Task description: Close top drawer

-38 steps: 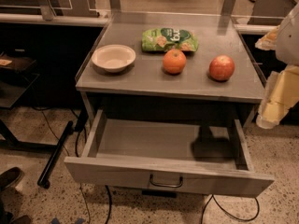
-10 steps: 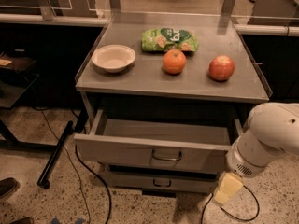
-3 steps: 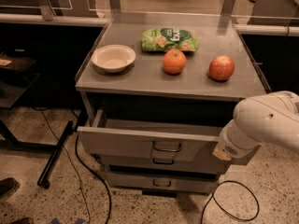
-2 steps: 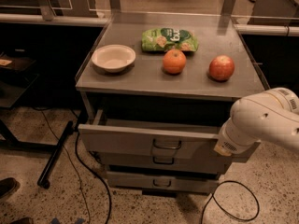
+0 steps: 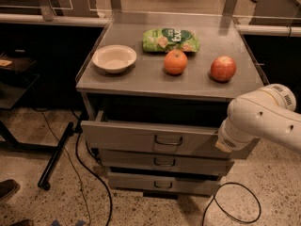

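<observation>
The top drawer (image 5: 131, 136) is the wide grey front just under the tabletop, with a dark bow handle (image 5: 168, 140) at its centre. It stands out only a little from the cabinet, with a dark gap above it. My white arm (image 5: 263, 119) reaches in from the right. The gripper (image 5: 225, 144) is at the arm's lower end, against the right end of the drawer's front panel, and the arm hides most of it.
On the tabletop (image 5: 141, 76) are a cream bowl (image 5: 114, 58), a green snack bag (image 5: 170, 39), an orange (image 5: 175, 61) and a red apple (image 5: 223, 68). Two lower drawers (image 5: 162, 162) sit beneath. A cable (image 5: 230, 204) and a black stand leg (image 5: 54, 157) lie on the floor.
The top drawer has gone from wide open to nearly in. My arm has moved from the right side to the drawer's front and followed it inward.
</observation>
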